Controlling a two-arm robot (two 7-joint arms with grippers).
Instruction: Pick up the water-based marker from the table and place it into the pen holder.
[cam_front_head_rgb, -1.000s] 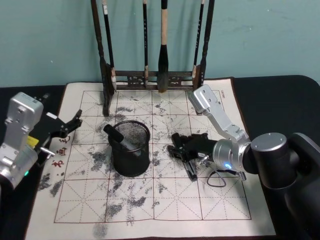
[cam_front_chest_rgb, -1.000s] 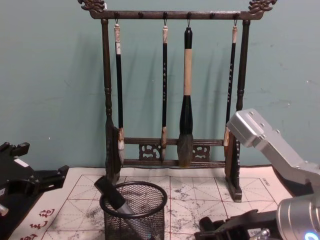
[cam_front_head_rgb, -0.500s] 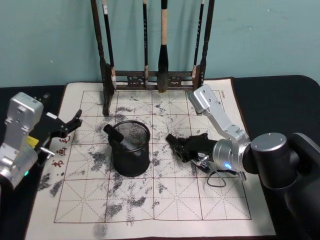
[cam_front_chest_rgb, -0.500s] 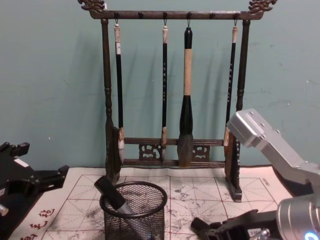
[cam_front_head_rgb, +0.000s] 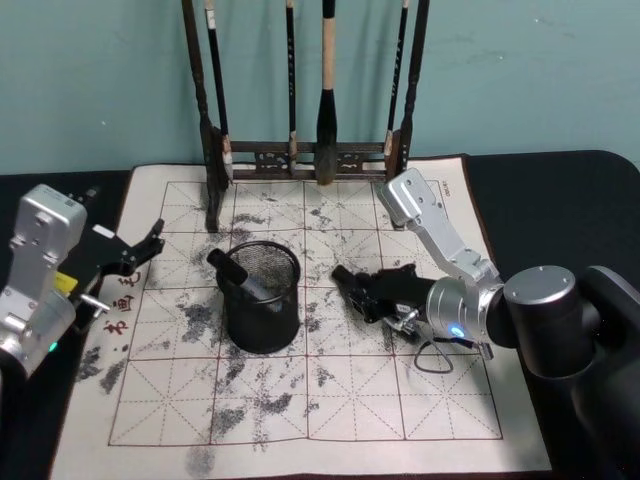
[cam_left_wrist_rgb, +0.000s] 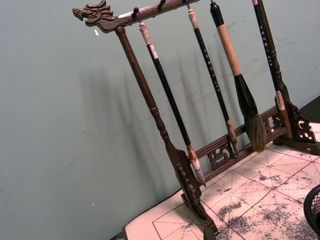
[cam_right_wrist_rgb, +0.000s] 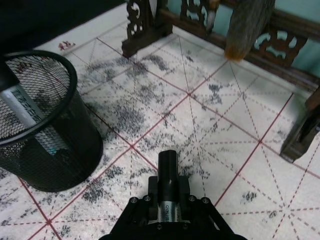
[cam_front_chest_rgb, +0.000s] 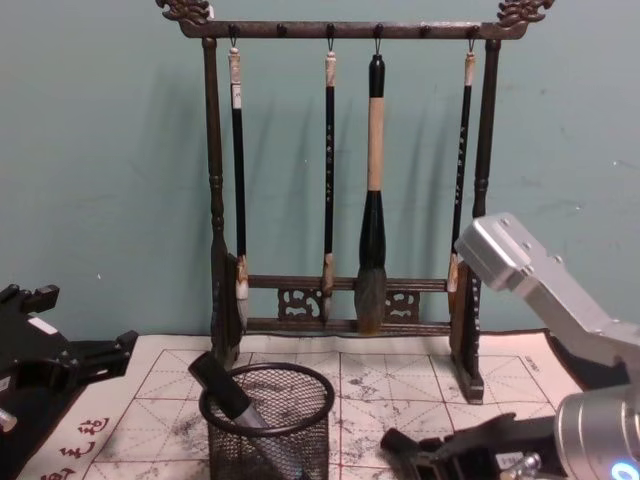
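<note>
Right tool (cam_front_head_rgb: 372, 295) pinches the water-based marker (cam_right_wrist_rgb: 168, 167) at mid-barrel, over the calligraphy mat (cam_front_head_rgb: 300, 400) just beside the pen holder (cam_front_head_rgb: 260, 305); marker judged light, rigid, smooth, liable to slip; left tool (cam_front_head_rgb: 135, 252) parked at the mat's edge.

A tall dark wooden brush rack (cam_front_chest_rgb: 340, 30) stands at the far edge of a white mat (cam_front_head_rgb: 330, 400), against a teal wall (cam_front_head_rgb: 520, 70). Its top bar ends in carved dragon heads (cam_left_wrist_rgb: 92, 11). Four brushes hang from it: a thick brush (cam_front_chest_rgb: 375, 130) with a tan handle and three thin ones (cam_front_chest_rgb: 238, 150) beside it. The mat carries a red grid, grey ink stains and red characters (cam_front_head_rgb: 118, 310) near its left edge. It lies on a black table (cam_front_head_rgb: 560, 190).
</note>
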